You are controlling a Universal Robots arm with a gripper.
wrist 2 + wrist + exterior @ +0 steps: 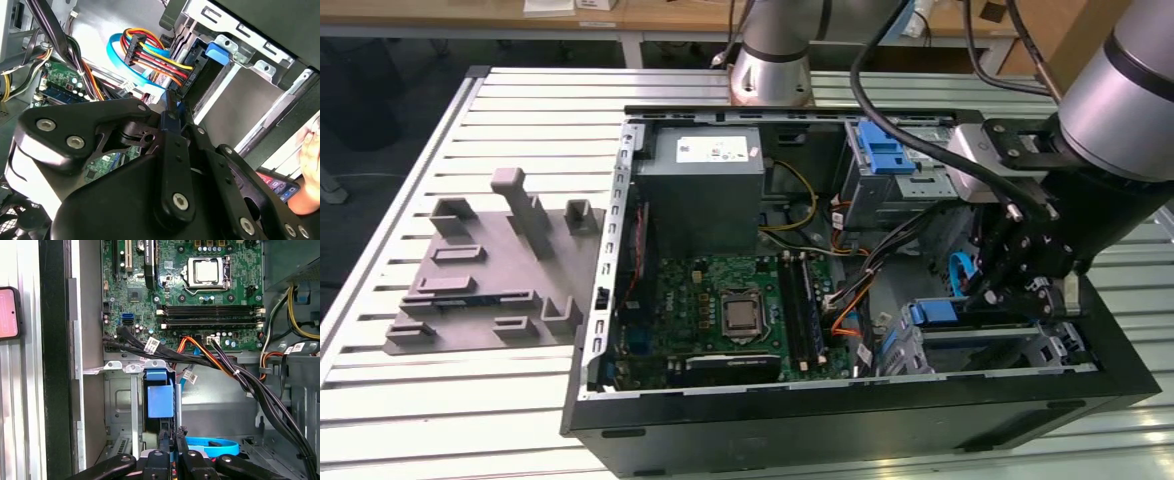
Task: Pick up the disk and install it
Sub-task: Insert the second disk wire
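The black linkage gripper [1017, 290] hangs inside the open black desktop computer case [854, 425], at the corner on the exterior view's right. In the first wrist view its two narrow fingers [163, 452] stand nearly together, pinching the thin blue edge of the disk's plastic bracket, so I judge them closed on it, though the contact itself is partly hidden. The disk [160, 400], a flat drive framed in blue plastic, stands on edge in the slot of the silver metal drive bay [120, 405] and seems to be most of the way in; the grip on the outer rim suits pushing it along the bay's rails. In the second wrist view the gripper [172, 112] meets the same blue bracket just where the drive's end faces a bundle of red, yellow and orange wires with a black connector [150, 57] and a flat light-blue data cable [120, 55], which lie near because they have to reach the drive once it is seated

Beyond the bay, the green motherboard with its square silver processor socket [742, 312] lies flat on the case floor. A grey metal power supply box with a white sticker [707, 190] stands at the far wall, and a second silver cage with a blue plastic latch [887, 160] sits beside it. Outside the case, a grey moulded fixture tray [487, 270] rests on the slatted aluminium table [400, 420]
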